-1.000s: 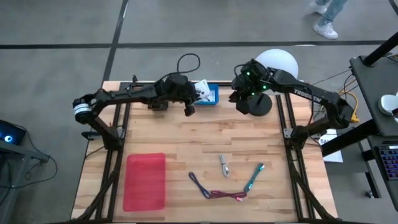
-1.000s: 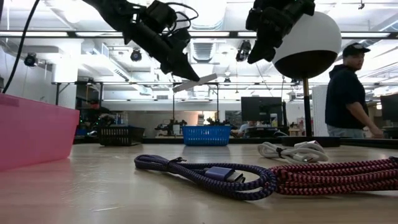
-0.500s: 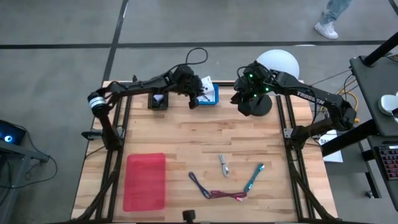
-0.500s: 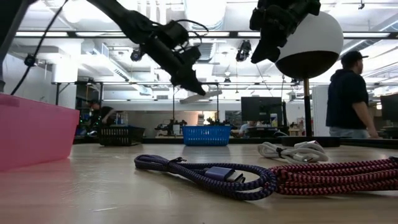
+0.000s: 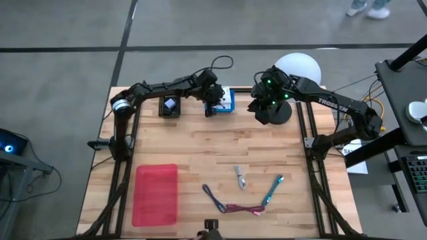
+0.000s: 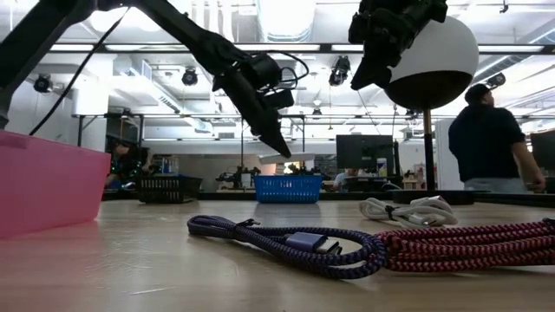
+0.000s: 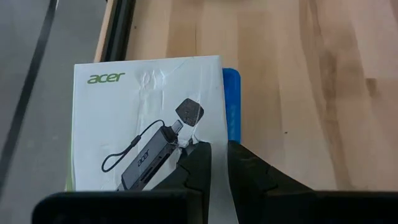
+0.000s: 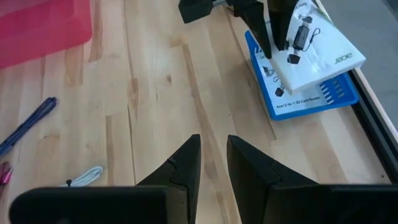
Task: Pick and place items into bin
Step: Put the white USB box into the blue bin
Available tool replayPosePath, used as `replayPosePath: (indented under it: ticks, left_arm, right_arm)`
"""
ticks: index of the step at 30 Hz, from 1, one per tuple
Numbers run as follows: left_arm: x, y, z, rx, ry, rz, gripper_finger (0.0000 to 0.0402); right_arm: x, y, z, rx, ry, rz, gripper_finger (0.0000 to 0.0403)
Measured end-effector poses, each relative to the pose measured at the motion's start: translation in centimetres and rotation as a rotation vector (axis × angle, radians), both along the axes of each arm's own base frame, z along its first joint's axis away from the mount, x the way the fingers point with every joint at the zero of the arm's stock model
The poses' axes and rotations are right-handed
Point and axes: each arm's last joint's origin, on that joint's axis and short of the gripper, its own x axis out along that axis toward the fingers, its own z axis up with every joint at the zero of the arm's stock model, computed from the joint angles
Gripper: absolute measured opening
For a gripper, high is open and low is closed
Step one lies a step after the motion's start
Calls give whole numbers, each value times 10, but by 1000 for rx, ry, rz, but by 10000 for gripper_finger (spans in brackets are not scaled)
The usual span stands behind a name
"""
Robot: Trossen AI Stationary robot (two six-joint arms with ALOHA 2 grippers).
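My left gripper is shut on a white "acer" card box right over the blue bin at the table's far edge. A second white card lies in the bin under it. My right gripper hangs above the table beside the lamp base, a narrow gap between its fingers and nothing in it. A small white coiled cable, a green cable and a purple-pink cord lie flat on the wood near the front edge. My left gripper pinches the card box by one edge between its two fingers, near a corner. The fingers slant down from the table's left side. The box lies nearly flat above the bin's rim; I cannot tell whether it rests on the card below.
A pink tray sits near the front left. A small black box stands left of the blue bin. A white globe lamp on a black base stands at the far right. A person stands in the room behind.
My left gripper has carried the card box toward the table's right and down, staying over the blue bin, rolling as it went. The box has gone from tilted to nearly level. The grip has stayed shut.
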Motion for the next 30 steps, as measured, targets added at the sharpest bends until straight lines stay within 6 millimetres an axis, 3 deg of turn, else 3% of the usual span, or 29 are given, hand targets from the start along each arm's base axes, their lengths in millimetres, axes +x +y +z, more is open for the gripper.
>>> replayPosePath:
  ticks: [5, 22, 30]
  left_arm:
    - [3, 2, -3, 71, 23, -69, 26]
    - [3, 4, -5, 83, 37, -56, 31]
    - [2, 5, -5, 83, 37, -52, 92]
  right_arm:
    - [0, 0, 0, -1, 1, 1, 68]
    - [0, 0, 0, 30, 1, -32, 68]
    - [0, 0, 0, 33, 1, -34, 68]
